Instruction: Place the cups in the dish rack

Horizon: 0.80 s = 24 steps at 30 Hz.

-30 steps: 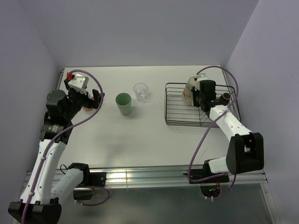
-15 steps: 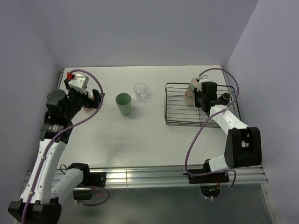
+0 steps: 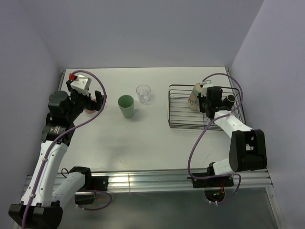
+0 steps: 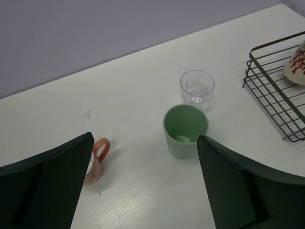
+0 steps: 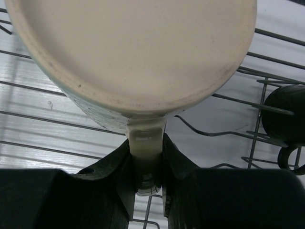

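My right gripper (image 5: 147,164) is shut on the handle of the cream patterned mug (image 5: 138,52), which is turned bottom-up over the black wire dish rack (image 3: 178,107); from above the mug (image 3: 194,95) sits at the rack's back. A small dark brown cup (image 5: 285,119) lies in the rack to the right. On the table stand a green tumbler (image 3: 126,106) and a clear glass (image 3: 143,94). My left gripper (image 4: 143,191) hangs open above the table, with a pinkish mug (image 4: 95,162) beside its left finger and the tumbler (image 4: 185,130) ahead.
The rack's wavy dividers (image 5: 224,131) run under the mug. Walls close the table at the back and both sides. The rack's far left corner (image 4: 274,81) shows in the left wrist view.
The right arm has shifted slightly right and lower with the cream mug, bringing it down toward the rack floor. The left arm has stayed put.
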Tool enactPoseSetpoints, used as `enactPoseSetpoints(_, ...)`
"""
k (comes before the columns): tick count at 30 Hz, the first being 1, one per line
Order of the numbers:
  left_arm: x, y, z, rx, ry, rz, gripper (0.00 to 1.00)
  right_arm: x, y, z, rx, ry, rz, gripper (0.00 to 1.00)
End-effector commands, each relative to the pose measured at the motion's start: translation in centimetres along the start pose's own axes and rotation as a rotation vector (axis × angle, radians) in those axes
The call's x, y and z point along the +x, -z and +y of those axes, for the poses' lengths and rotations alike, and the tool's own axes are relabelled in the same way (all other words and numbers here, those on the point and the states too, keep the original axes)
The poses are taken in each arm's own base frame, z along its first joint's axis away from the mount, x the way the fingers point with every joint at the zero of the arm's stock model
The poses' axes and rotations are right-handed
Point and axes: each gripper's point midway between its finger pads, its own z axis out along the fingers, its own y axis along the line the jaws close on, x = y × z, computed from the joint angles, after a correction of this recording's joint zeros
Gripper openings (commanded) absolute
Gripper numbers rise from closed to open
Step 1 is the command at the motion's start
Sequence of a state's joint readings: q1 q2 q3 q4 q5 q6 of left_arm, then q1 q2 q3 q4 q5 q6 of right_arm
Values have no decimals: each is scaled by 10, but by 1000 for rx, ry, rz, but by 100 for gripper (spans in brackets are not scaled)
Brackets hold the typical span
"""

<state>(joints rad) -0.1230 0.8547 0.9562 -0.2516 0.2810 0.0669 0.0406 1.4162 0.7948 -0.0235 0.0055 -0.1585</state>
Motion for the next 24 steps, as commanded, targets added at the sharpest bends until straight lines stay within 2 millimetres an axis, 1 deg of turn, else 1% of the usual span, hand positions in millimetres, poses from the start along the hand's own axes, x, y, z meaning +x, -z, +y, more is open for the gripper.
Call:
enactPoseSetpoints(1, -25, 1, 4, -18, -27, -71, 99, -68, 6, -18, 51, 12, -242, 0)
enactPoseSetpoints(2, -25, 1, 4, -18, -27, -71, 99, -67, 5, -20, 54, 11, -239, 0)
enactPoseSetpoints(3, -25, 1, 4, -18, -29, -71, 99, -69, 5, -17, 29, 16, -244, 0)
enactPoseSetpoints(6, -26, 1, 5, -21, -35, -72, 99, -70, 3, -17, 25, 17, -243, 0)
enactPoseSetpoints(12, -24, 1, 6, -27, -37, -67, 99, -67, -2, -12, -7, 12, -234, 0)
enactPoseSetpoints(24, -20, -1, 8, -32, -37, -56, 99, -57, -11, -16, 13, 27, -200, 0)
